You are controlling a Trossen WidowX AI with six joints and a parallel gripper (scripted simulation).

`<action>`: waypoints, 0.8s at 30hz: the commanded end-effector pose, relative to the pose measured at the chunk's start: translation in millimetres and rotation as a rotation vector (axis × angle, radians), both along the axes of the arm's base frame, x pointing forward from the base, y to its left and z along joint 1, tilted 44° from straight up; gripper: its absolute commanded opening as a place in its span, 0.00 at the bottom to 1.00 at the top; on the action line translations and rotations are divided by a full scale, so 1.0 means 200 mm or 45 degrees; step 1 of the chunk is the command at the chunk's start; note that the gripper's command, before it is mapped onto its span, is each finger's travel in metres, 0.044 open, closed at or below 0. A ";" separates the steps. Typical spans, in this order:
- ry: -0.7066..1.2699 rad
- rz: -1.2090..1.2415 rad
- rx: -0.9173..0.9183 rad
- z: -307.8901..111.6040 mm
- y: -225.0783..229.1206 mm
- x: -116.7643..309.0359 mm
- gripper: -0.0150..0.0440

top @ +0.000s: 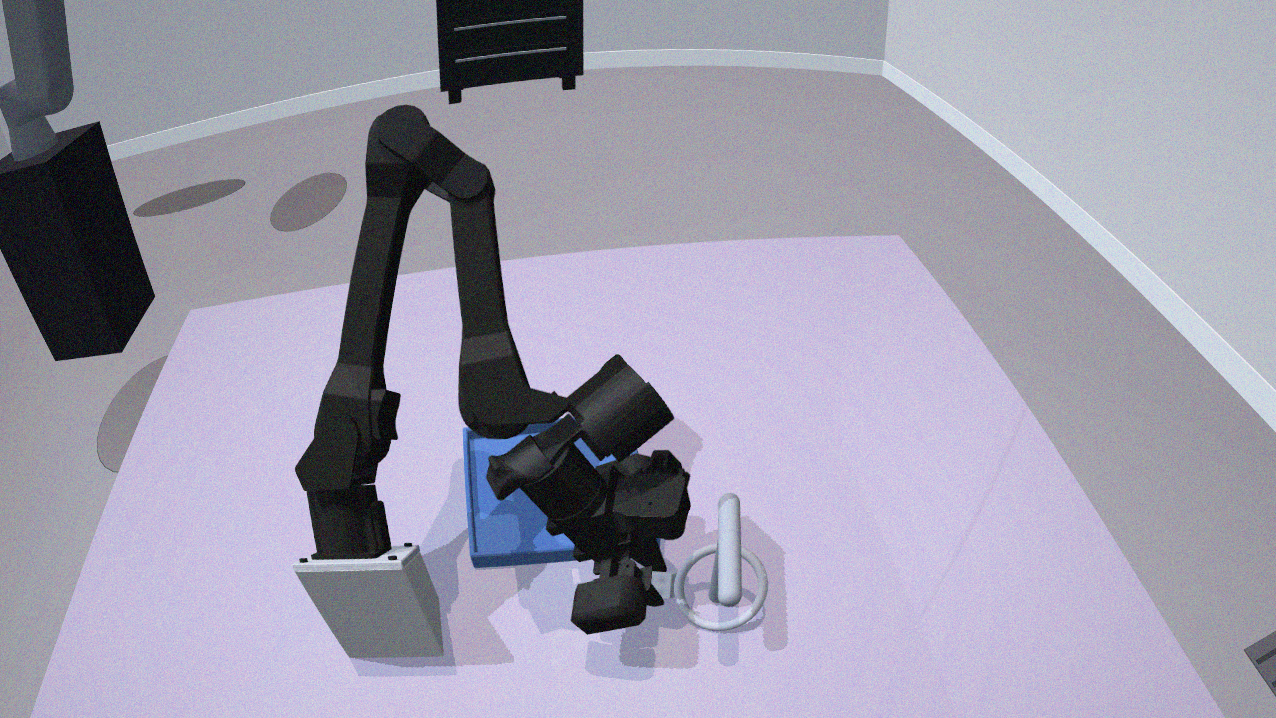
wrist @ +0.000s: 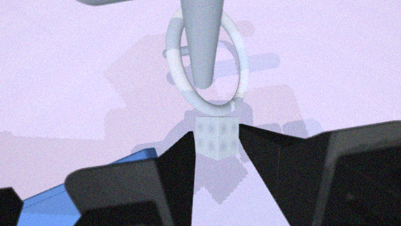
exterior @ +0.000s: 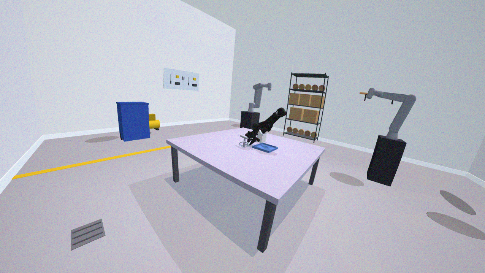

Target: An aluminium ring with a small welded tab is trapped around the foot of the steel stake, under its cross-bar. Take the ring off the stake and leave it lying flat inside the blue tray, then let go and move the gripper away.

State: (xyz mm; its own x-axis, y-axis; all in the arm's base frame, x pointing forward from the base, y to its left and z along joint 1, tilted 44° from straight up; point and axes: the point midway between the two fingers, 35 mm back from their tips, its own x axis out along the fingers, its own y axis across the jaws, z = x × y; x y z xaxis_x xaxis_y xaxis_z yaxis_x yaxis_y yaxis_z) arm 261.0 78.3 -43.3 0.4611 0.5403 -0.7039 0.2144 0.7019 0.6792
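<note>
1. Evidently, from the top, the gripper (top: 658,580) (exterior: 251,142) (wrist: 215,132) comes in beside the cross-bar (top: 729,544) (exterior: 243,137) (wrist: 101,2), probably to avoid it; the arm hides part of the blue tray (top: 522,561) (exterior: 267,151) (wrist: 47,197).
2. Exterior: the ring (top: 764,589) (exterior: 240,144) (wrist: 173,57) surrounds the steel stake (top: 714,584) (exterior: 244,143) (wrist: 203,44); its tab is indistinct.
3. Wrist: fingers pinch the welded tab (top: 664,584) (wrist: 217,136), presumably a handier hold than the round rim; the cross-bar is cropped.

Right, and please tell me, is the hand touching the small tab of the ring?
Touching. The wrist view shows it: the hand is shut on the tab, one finger against each side.
</note>
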 end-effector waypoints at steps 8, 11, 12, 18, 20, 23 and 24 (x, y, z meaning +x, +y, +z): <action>-0.002 0.000 -0.003 0.04 -0.04 0.01 0.25; -0.002 -0.001 -0.003 0.05 -0.05 0.01 0.25; -0.003 -0.001 -0.003 0.06 -0.06 0.01 0.25; -0.004 -0.003 -0.004 0.08 -0.08 0.02 0.25; -0.004 -0.003 -0.004 0.08 -0.08 0.02 0.25; 0.005 0.004 -0.008 0.08 -0.08 0.02 0.25; 0.012 0.009 -0.010 0.08 -0.08 0.02 0.25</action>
